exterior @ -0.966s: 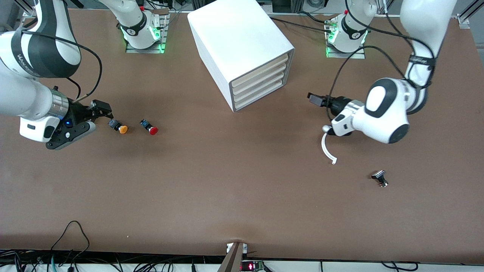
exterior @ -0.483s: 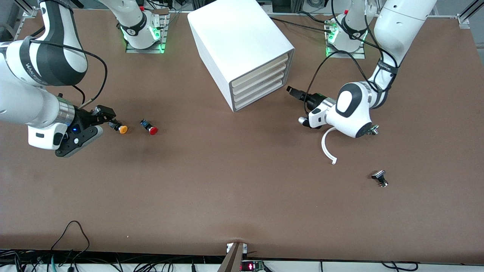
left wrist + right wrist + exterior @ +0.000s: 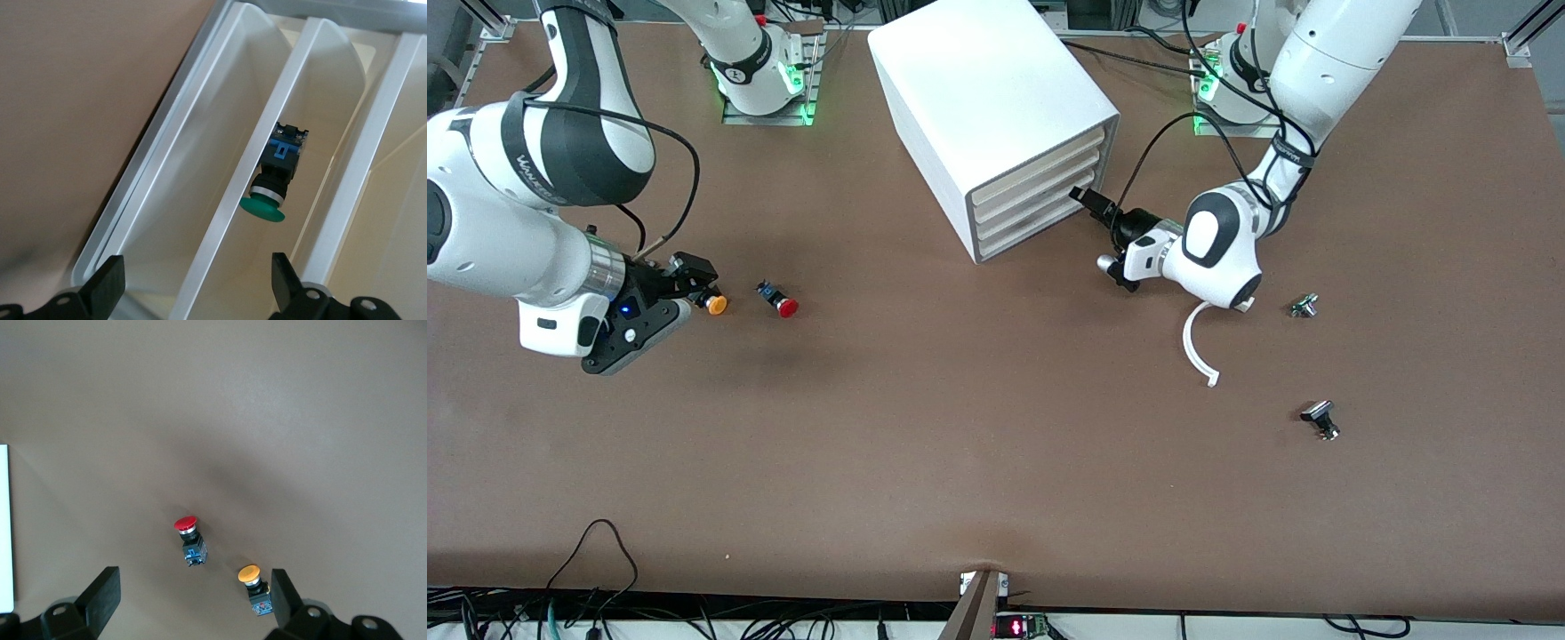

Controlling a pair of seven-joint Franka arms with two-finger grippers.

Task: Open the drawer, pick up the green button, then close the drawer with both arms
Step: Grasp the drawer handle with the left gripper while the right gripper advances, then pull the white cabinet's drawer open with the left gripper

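- The big white boxy cabinet [image 3: 987, 89] stands on the brown table [image 3: 960, 427], between the two arms' bases.
- It has four cream drawer fronts, one above the other. In the front view all four are pushed in.
- The wide shallow white drawer with the cream front [image 3: 1032, 233] is the lowest one, and it is shut.
- The left gripper [image 3: 1083, 197] is low, just in front of the drawer fronts, at the cabinet corner toward the left arm's end.
- Its two black fingers [image 3: 110, 283] are spread wide and hold nothing.
- The left wrist view looks at the drawers from close up. The small push button with the round green cap and black-and-blue body [image 3: 275, 175] lies on its side in one white tray.
- I cannot tell which drawer that tray is.
- The right gripper [image 3: 689, 271] is over the table toward the right arm's end, well above the small push button with the orange-yellow cap [image 3: 714, 304].
- Its fingers [image 3: 103, 590] are also wide apart and hold nothing.
- The small push button with the red cap [image 3: 779, 300] lies on the table near the orange-yellow one.
- Both are on their sides and apart from each other.
- A thin white curved strip [image 3: 1196, 347] lies on the table near the left arm.
- A small green and silver part [image 3: 1303, 306] and a small black and silver part [image 3: 1320, 418] lie on the table toward the left arm's end.
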